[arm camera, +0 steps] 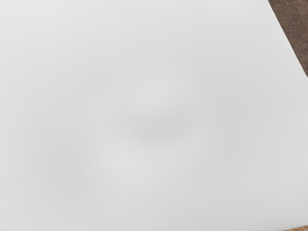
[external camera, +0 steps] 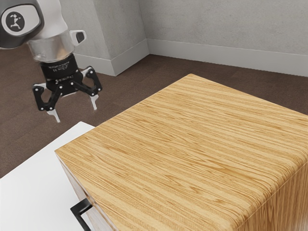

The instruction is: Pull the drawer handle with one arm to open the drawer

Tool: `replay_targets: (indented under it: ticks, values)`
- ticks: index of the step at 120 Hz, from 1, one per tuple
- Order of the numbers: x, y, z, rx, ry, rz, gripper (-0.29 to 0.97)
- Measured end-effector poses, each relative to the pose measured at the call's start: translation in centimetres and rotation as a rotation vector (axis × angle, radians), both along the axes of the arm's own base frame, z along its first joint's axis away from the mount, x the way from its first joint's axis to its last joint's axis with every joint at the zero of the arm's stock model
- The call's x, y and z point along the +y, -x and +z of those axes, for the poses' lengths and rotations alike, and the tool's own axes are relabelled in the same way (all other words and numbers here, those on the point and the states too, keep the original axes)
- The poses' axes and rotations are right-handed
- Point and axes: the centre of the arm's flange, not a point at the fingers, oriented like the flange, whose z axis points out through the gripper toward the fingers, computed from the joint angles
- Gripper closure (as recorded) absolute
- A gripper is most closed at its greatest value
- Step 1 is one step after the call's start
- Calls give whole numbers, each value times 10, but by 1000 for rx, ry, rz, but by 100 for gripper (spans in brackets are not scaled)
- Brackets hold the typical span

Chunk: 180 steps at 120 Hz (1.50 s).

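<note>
Wood cabinet point(external camera: 192, 154): centre and right of the frame, standing on the white bench point(external camera: 33, 192).
Drawer handle point(external camera: 81, 212): black, at the bottom edge, on the cabinet's front.
End effector point(external camera: 77, 111): upper left, fingers spread, above the bench, well apart from the handle.

Gripper point(external camera: 77, 113) hangs open above the white table point(external camera: 29, 192), off to the exterior view's left of the wooden cabinet point(external camera: 192, 154), and the black handle point(external camera: 78, 207) juts out low on its front.
</note>
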Motion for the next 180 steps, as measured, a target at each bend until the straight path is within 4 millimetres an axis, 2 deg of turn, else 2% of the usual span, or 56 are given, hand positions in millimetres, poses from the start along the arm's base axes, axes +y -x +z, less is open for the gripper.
replay_targets:
  ticks: [30, 34, 42, 46, 53, 57, 61, 67, 75, 83, 89, 105, 123, 146, 160, 180]
  values:
    - [4, -11, 8, -87, -11, 252, 0]
    - [6, -10, 21, -115, -6, 284, 0]
    - [8, 4, 73, -215, 9, 338, 0]
    - [7, 25, 109, -288, 31, 352, 0]
    - [-1, 94, 171, -420, 100, 336, 0]
    - [-9, 136, 189, -467, 137, 313, 0]
    - [-19, 181, 195, -501, 165, 286, 0]
    - [-39, 241, 186, -539, 186, 246, 0]
    - [-69, 303, 161, -594, 189, 215, 0]
    - [-86, 346, 130, -646, 185, 228, 0]
    - [-93, 361, 105, -670, 186, 256, 0]
    - [-103, 361, 40, -677, 202, 328, 0]
    - [-117, 351, 3, -687, 256, 364, 0]
    - [-145, 349, -8, -711, 305, 384, 0]
    - [-177, 352, -15, -725, 306, 373, 0]
    - [-211, 326, -29, -686, 305, 380, 0]
